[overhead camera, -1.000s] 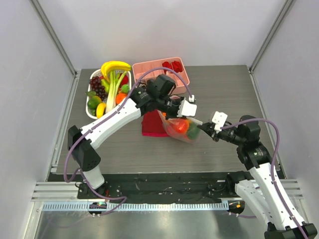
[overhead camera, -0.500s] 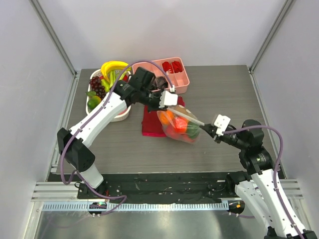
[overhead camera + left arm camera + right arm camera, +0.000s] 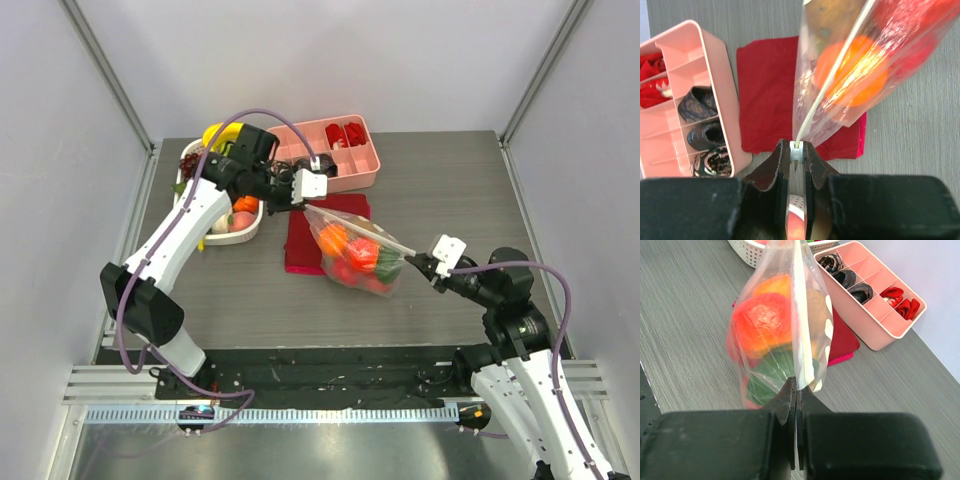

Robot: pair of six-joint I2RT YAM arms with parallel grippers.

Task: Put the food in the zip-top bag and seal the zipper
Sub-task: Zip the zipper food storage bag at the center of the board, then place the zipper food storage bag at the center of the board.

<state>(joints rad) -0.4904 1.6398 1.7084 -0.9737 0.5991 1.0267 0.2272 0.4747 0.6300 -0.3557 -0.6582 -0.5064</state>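
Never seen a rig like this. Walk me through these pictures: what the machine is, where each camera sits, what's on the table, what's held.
Two robot arms are bolted at the near edge of the table, each ending in a two-finger gripper. One picture looks down from above and behind them; the other two come from a camera on each wrist. On the table: a red cloth, a pink divided tray and a white fruit basket. The left gripper and the right gripper each pinch one end of the zipper of a clear zip-top bag, stretching it between them. Inside are orange, red and green toy fruits.
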